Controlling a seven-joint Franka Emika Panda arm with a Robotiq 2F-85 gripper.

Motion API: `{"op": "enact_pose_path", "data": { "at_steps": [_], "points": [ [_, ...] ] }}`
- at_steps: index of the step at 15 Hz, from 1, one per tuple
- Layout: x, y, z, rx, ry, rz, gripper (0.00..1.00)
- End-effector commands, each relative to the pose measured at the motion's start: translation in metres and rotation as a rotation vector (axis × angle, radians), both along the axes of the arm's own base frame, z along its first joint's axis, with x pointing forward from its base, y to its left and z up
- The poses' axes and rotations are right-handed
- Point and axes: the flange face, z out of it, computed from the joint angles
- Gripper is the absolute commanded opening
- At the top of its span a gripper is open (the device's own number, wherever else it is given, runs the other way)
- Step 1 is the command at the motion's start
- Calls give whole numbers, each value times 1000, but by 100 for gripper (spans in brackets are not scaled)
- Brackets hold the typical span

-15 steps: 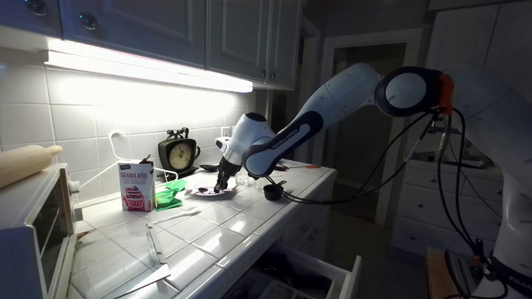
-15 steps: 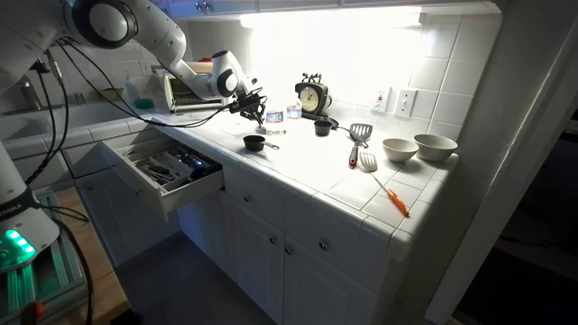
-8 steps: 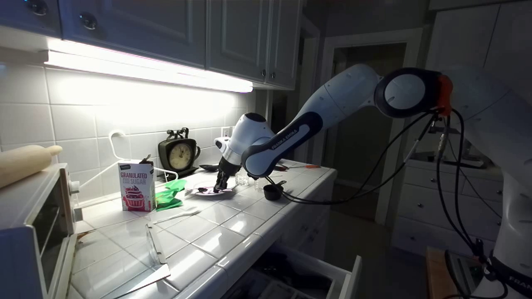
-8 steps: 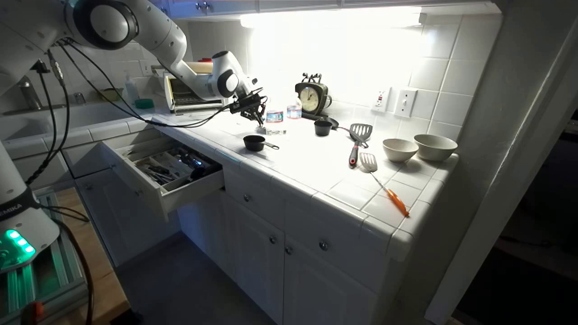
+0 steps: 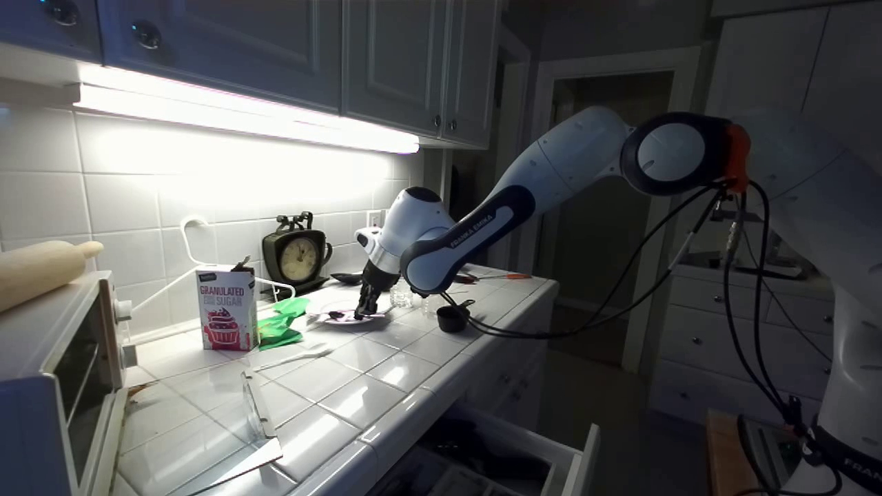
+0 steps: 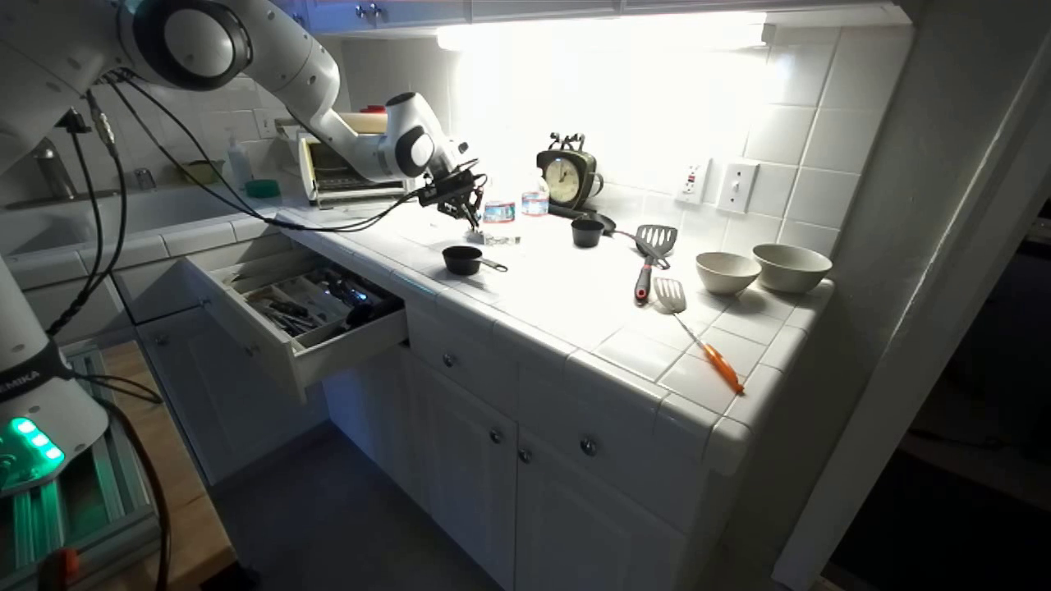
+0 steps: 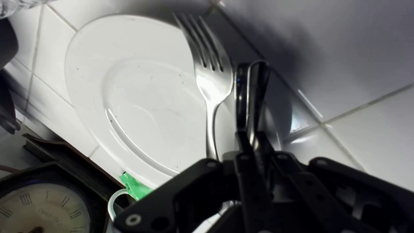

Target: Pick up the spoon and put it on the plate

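A white plate (image 7: 85,61) lies on the tiled counter and fills much of the wrist view; its edge shows in an exterior view (image 5: 315,318). A silver fork (image 7: 214,85) lies across the plate's side, tines past the rim. My gripper (image 7: 252,137) is low over that same side, its fingertips close together around a narrow, shiny, dark-reflecting metal utensil, seemingly the spoon (image 7: 249,90). It points away from the fingers beside the fork; its bowl cannot be made out. The gripper also shows in both exterior views (image 5: 363,311) (image 6: 475,223).
A black measuring cup (image 5: 453,318) stands near the front edge. A clock (image 5: 298,258), a green bag (image 5: 281,325), a sugar box (image 5: 227,310) and a white hanger (image 5: 186,241) are near the wall. A drawer (image 6: 328,320) stands open below. Bowls (image 6: 792,268) and spatulas lie farther along.
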Motion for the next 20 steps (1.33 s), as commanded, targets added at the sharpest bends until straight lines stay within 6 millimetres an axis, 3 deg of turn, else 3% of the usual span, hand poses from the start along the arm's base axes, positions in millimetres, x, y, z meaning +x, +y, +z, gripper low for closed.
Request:
{"op": "enact_pose_path", "data": {
  "at_steps": [1, 12, 20],
  "points": [
    [7, 0, -7, -31, 19, 20, 26],
    [7, 1, 3, -23, 15, -8, 99],
    [6, 1, 10, 27, -43, -82, 100]
  ]
}}
